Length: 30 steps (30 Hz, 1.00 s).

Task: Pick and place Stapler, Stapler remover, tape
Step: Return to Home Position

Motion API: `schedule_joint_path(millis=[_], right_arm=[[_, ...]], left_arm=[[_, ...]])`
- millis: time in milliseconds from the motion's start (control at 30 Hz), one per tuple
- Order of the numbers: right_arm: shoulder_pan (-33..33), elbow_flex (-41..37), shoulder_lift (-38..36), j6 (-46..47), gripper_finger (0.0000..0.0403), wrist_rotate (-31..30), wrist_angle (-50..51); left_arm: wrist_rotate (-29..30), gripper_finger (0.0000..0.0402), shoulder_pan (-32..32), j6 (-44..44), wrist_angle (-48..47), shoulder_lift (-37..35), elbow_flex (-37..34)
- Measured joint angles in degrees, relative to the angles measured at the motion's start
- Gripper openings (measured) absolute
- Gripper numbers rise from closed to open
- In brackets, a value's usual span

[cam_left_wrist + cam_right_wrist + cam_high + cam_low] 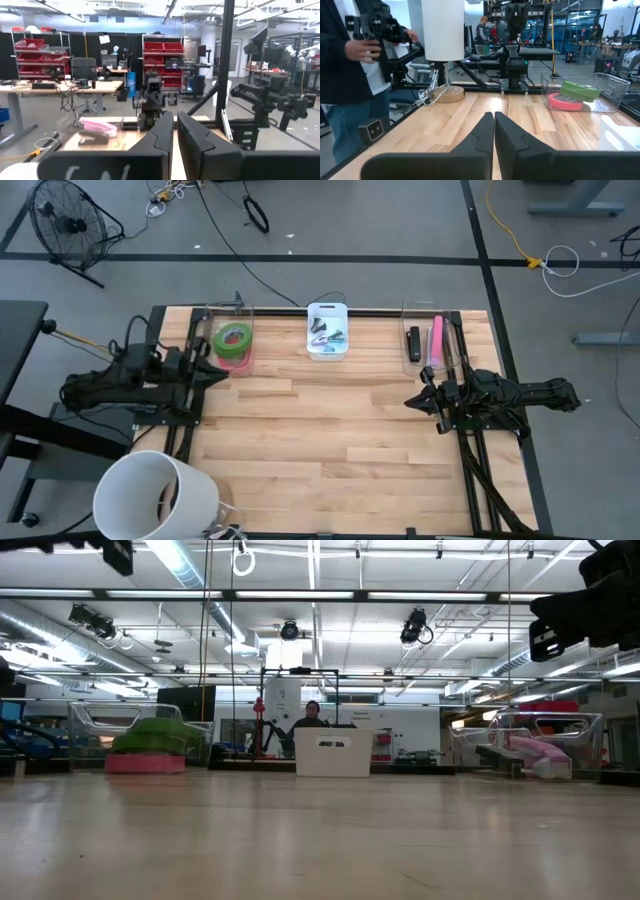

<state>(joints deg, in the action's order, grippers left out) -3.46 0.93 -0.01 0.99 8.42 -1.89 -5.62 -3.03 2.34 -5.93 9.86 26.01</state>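
Overhead view: bench (330, 430) with three containers along its far edge. Tape (234, 340) lies stacked in the left clear bin (212, 320), a green ring uppermost over a red-pink one. Staple removers (328, 335) lie in the white bin (327, 308). Black stapler (414, 343) and pink stapler (436, 340) lie side by side in the right clear bin (420, 308). Left end effector (215, 370) hangs at the bench's left edge, just beside the tape bin. Right end effector (410, 401) hangs at the right edge, near the stapler bin. Both are empty and face each other across bare boards.

Low view: the three containers stand in a row, with tape left, white bin centre and pink stapler right. A person (312, 712) shows beyond the white bin.

Left wrist view: the arm's own fingers (160, 135) appear together, though a thin slit between them leaves this slightly uncertain. They hold nothing.

Right wrist view: the fingers (482, 132) meet at their tips and hold nothing. The tape sits in its bin across the bench.

Step in hand, as judged: sorting looks complete, and the arms are returning to rest. The next move calls for no grasp. Each arm needs only to fold home, and the left one must keep off the tape bin's wall.
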Motion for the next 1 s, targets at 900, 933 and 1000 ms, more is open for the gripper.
schedule_joint_path(millis=[900,933,1000], right_arm=[[0.0,0.0,0.0,0.0,0.0018,0.0,0.0],[0.0,0.0,0.0,0.0,0.0018,0.0,0.0],[0.0,0.0,0.0,0.0,0.0018,0.0,0.0]], left_arm=[[5.1,0.0028,1.9,6.0,18.0,-9.8,-25.5],[5.6,0.0028,2.1,6.0,17.9,-9.8,-25.5],[6.5,0.0028,2.4,6.0,17.9,-9.8,-25.5]])
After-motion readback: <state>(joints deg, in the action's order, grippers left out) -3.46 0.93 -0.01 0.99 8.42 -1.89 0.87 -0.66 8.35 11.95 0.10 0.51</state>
